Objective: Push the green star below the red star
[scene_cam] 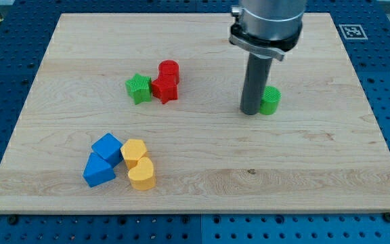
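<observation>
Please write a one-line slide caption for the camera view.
My tip rests beside a green block, far right of the green star touching the red star.

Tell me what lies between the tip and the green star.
In the camera view, the red star sits on the line from my tip to the green star, touching the green star's right side. The rest is bare board.

Red cylinder [169, 70], green cylinder [271, 100], two blue blocks [103, 160], two yellow blocks [139, 163], wooden board [195, 179]
</observation>
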Motion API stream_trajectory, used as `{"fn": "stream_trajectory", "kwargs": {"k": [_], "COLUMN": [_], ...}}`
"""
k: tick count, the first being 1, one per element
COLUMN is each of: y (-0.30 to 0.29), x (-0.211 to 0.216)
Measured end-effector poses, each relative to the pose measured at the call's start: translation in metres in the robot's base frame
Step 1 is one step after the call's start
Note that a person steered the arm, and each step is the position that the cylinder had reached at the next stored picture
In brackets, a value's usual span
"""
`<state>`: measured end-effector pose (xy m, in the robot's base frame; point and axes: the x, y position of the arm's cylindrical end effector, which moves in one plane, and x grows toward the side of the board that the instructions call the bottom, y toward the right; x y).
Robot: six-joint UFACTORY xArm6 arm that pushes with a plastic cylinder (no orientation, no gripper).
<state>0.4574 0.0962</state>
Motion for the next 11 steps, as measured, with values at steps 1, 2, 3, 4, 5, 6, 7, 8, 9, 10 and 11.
{"fn": "stream_trajectory", "kwargs": {"k": [1,2,3,4,5,6,7,8,9,10,11], "y": [0.012,-0.008,-0.074,-0.150,-0.231,-0.282,-0.275,-0.238,-0.218,-0.215,-0.198], "x": [0.002,0.015,0.024,0.024,0.024,-0.005,-0.063,-0.076,-0.061,-0.037,-0.026]}}
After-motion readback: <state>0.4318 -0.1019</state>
